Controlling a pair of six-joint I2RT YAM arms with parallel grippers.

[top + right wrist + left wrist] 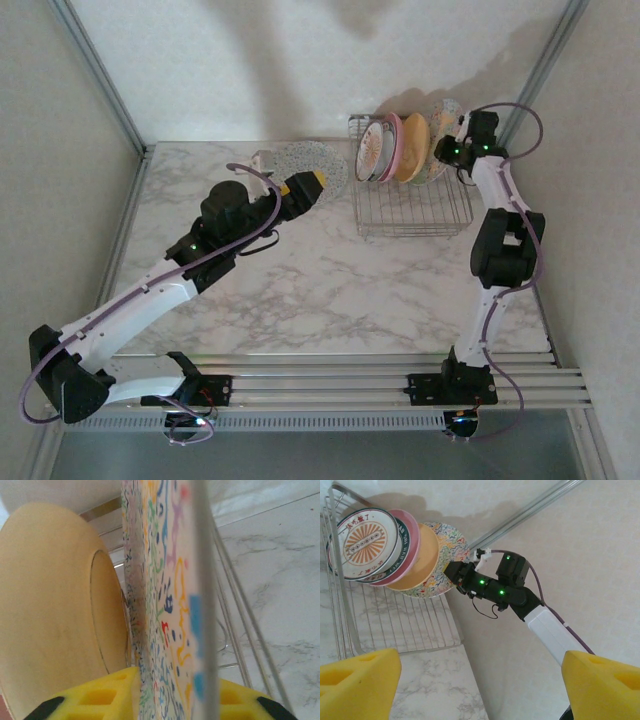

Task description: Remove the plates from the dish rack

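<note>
Dish rack at far R of marble table, 5 plates on edge in it; R claw closing on the rightmost one.

Rack: silver wire grid, rect., raised sides. Speckled plate, pale & round, lies flat on the table just L of the rack. In the rack, L to R in the top view, each leaning on the next: orange-centre plate (white, dark rim), white plate (dark green rim), pink plate (plain), orange-yellow plate (glossy), squiggle plate (multicolour on white). R claw's yellow pads sit one to each side of the squiggle plate's rim, closing onto it; plate sits in the rack. L claw spread wide, nothing betw. its yellow foam-like fingers, high over the speckled plate, not touching it.
</note>
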